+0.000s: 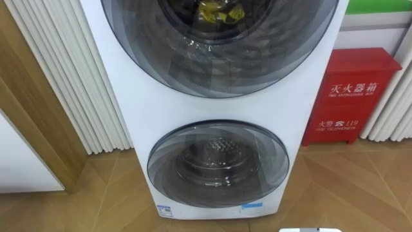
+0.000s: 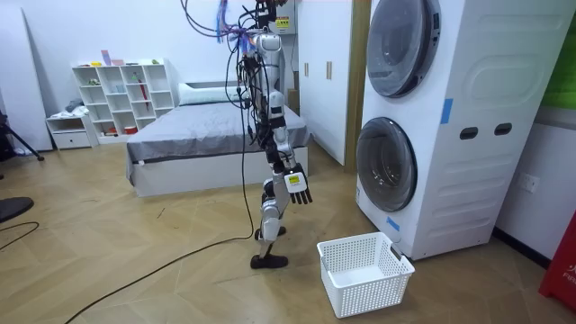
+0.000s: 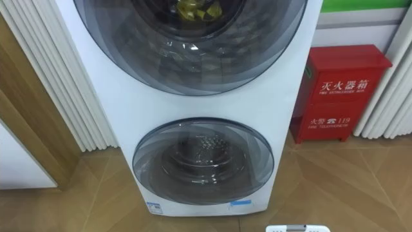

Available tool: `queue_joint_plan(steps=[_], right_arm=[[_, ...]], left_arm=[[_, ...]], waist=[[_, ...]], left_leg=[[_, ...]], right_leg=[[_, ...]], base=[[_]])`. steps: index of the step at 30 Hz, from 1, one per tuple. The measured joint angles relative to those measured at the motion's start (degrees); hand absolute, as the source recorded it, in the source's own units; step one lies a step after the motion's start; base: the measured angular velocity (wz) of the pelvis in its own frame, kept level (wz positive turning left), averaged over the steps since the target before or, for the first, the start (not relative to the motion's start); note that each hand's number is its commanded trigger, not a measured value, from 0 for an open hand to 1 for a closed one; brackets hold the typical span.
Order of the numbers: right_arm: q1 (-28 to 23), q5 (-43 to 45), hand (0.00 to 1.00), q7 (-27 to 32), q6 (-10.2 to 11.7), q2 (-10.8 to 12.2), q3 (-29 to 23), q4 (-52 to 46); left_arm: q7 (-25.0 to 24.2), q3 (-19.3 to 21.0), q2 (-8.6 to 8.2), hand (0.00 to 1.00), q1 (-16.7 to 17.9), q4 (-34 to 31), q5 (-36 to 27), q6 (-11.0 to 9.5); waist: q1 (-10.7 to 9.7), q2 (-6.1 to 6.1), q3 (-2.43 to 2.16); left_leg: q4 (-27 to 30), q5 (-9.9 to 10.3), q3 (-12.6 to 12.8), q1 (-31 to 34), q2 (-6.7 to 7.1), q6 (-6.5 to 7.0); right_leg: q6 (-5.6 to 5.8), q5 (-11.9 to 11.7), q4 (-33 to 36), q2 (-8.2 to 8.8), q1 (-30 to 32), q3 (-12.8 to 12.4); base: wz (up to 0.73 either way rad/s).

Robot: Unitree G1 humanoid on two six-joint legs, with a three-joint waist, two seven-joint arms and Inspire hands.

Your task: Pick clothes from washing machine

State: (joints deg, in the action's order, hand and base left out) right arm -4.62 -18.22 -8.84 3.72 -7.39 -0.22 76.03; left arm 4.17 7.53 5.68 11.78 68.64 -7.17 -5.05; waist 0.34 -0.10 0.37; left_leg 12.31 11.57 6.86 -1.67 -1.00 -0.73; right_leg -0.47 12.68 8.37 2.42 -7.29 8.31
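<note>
**Stacked washing machine, doors shut; robot standing before it**

Room view, left to right:
- White shelf unit (image 2: pixel 126 94) against the far wall.
- Bed (image 2: pixel 207 135) with grey cover, behind the robot.
- The robot stands upright on the wooden floor between the bed and the machine, facing the machine.
- Right hand (image 2: pixel 300 191): hangs low at the robot's side, fingers straight and loosely spread, holding nothing.
- White slotted basket (image 2: pixel 378 290): on the floor, between the robot and the machine's foot, nothing in it.
- Washing machine (image 2: pixel 468 135): white, two drums one above the other.

Eye views, left to right:
- Wooden frame (image 1: pixel 32 129), then a white ribbed panel (image 1: pixel 71 77) just beside the machine.
- Upper door (image 1: pixel 219 38): round, smoked glass, closed.
- Yellow cloth (image 1: pixel 219 11): lies inside the upper drum, seen through the glass at the view's top edge.
- Lower door (image 1: pixel 217 164): round, closed. Only the bare drum shows behind it.
- Red cabinet (image 1: pixel 351 96): on the floor just to the right of the machine, against the wall.
</note>
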Motion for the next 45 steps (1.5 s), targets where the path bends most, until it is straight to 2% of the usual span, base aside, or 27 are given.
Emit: queue_joint_plan(steps=[10, 20, 26, 30, 32, 36, 40, 43, 45], right_arm=[[-0.05, 0.53, 0.00, 0.04, -0.08, 0.01, -0.08, 0.20], [-0.55, -0.38, 0.00, 0.71, -0.08, 0.22, -0.06, -0.08], [-0.37, -0.75, 0.00, 1.91, -0.12, 0.25, 0.00, -0.81], [0.13, -0.70, 0.00, 2.85, -0.75, 0.00, -2.32, -2.45], [0.40, -1.05, 0.00, 4.15, -1.40, -0.16, -3.37, -6.31], [4.81, -1.99, 0.00, 7.55, -1.14, -1.21, -5.67, -17.29], [10.64, -2.23, 0.00, 10.60, -0.85, -2.26, -6.10, -27.43], [11.73, -2.41, 0.00, 12.75, -0.81, -2.78, -6.17, -35.88], [12.52, -2.89, 0.00, 14.17, -1.28, -3.96, -6.23, -43.42]], left_arm=[[-0.22, 0.30, 0.01, 0.00, 0.03, 0.13, -0.11, 0.00], [-0.63, 0.34, 0.05, 0.00, 0.25, 0.13, -0.18, 0.00], [-1.33, 0.14, 0.02, 0.00, 0.30, 0.14, -3.09, 0.09], [-2.14, 0.27, -0.06, 0.00, 0.60, -0.07, -3.26, 0.12], [-2.65, 0.27, -0.03, 0.00, 0.29, -0.56, -3.33, 0.07], [-2.70, 0.52, 0.05, 0.00, 0.33, -0.38, -3.54, -0.02], [-2.62, 0.47, 0.96, 0.00, 0.37, -1.38, -3.27, 0.22], [-2.55, 0.56, 1.42, 0.00, 0.92, -2.38, -3.27, 0.91], [-2.54, 0.86, 1.80, 0.00, 1.28, -3.55, -2.72, 1.66]], waist=[[-0.09, -0.14, 0.04], [-0.06, -0.23, 0.03], [0.00, -0.13, 0.02], [0.14, 0.06, 0.04], [0.17, 0.09, 0.04], [0.48, -0.28, 0.22], [0.58, -1.23, 0.01], [1.08, -1.85, 0.24], [1.45, -2.49, 0.16]], left_leg=[[-0.06, 0.00, 0.01, -0.08, -0.03, 0.00], [0.33, 0.00, -0.02, -0.02, -0.02, 0.00], [0.23, 0.00, -0.05, -0.02, 0.00, 0.00], [0.31, 0.00, -0.06, -0.08, -0.03, 0.00], [0.34, 0.00, 0.01, -0.07, -0.07, 0.00], [0.34, -0.03, 0.75, -0.51, -0.06, 0.04], [0.30, -0.03, 0.70, -0.61, -0.04, 0.05], [-0.25, -0.04, 0.68, -0.82, -0.03, 0.05], [-0.85, -0.04, 0.56, -0.94, -0.01, 0.04]], right_leg=[[0.00, -0.01, 0.28, 0.10, -0.08, 1.16], [0.04, 0.02, 0.22, 0.14, -0.14, 1.11], [0.03, 0.02, 0.18, 0.14, -0.20, 1.14], [0.02, 0.01, 0.35, 0.14, -0.22, 1.11], [0.02, 0.01, 0.44, 0.14, -0.14, 1.11], [0.09, 0.05, 0.33, 0.24, -0.01, 0.36], [0.11, 0.01, 0.45, 0.21, -0.13, 0.36], [0.10, -0.01, 0.56, 0.13, -0.17, 0.35], [0.10, -0.01, 0.56, 0.13, -0.15, 0.87]], base=[[0.00], [0.00], [0.00], [0.00], [0.00], [-0.09], [-0.02], [0.00], [0.03]])
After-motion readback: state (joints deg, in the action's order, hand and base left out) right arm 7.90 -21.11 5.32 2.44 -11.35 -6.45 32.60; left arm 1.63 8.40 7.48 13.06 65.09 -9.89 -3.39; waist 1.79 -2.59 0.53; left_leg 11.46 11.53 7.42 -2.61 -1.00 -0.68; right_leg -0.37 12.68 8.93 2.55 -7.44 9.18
